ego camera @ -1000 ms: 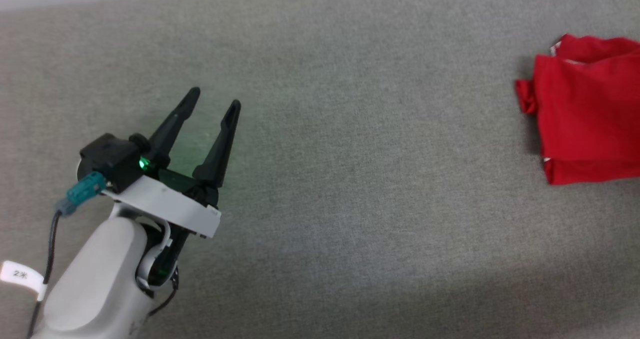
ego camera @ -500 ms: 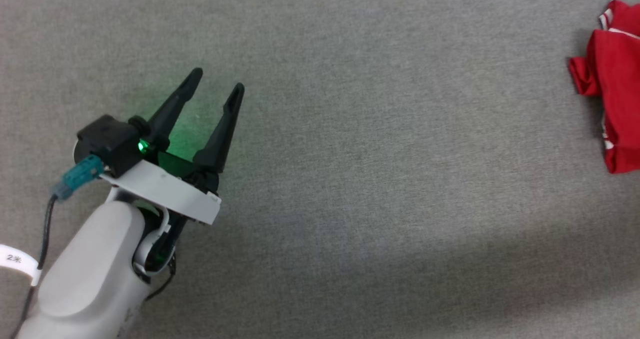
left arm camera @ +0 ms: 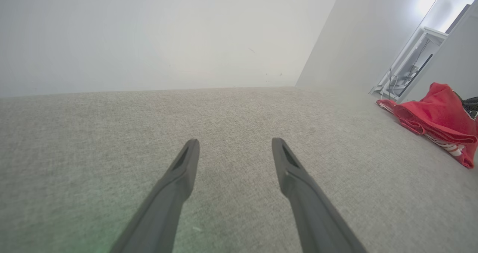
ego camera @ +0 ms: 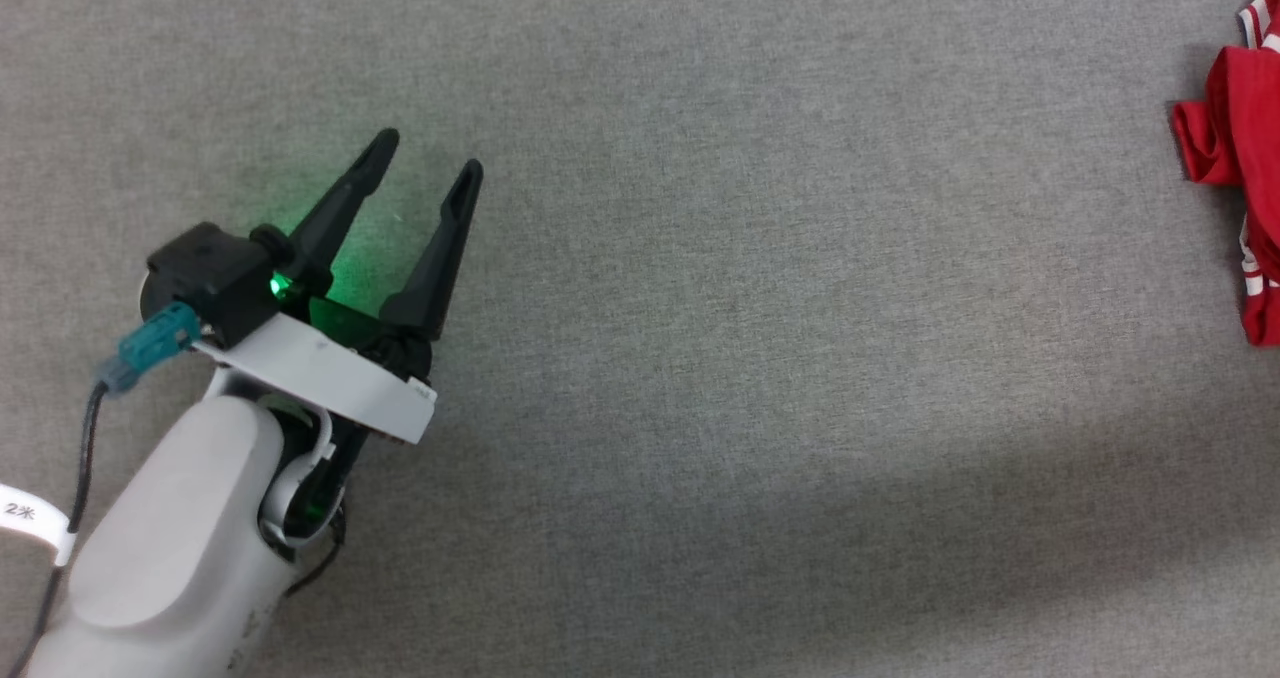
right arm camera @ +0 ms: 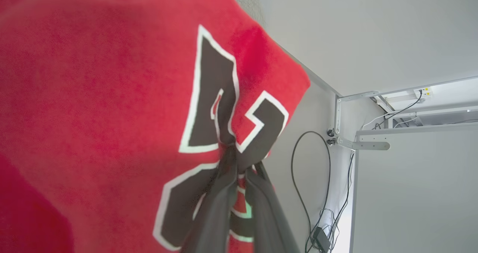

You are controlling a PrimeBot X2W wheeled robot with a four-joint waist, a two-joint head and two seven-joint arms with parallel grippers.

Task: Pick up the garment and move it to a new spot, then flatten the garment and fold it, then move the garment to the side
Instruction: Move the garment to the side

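Note:
The garment (ego camera: 1240, 148) is a folded red T-shirt with striped trim, cut off by the right edge of the head view. From the left wrist view the garment (left arm camera: 437, 116) lies bunched on the grey surface at the far right. My left gripper (ego camera: 428, 153) hovers open over bare grey cloth at the lower left, far from it; its fingers (left arm camera: 179, 171) spread wide with nothing between them. My right gripper (right arm camera: 239, 159) is shut on the garment (right arm camera: 93, 107), pinching red fabric at a black number outlined in white.
A grey fabric-covered table (ego camera: 750, 308) spreads between my left gripper and the garment. Past its far edge stand a white wall (left arm camera: 149, 33), a metal frame (right arm camera: 358, 141) and hanging cables (right arm camera: 317, 193).
The garment has slid towards the right edge of the head view, with less of it showing. The view itself has shifted a little; my left gripper stays open in about the same place.

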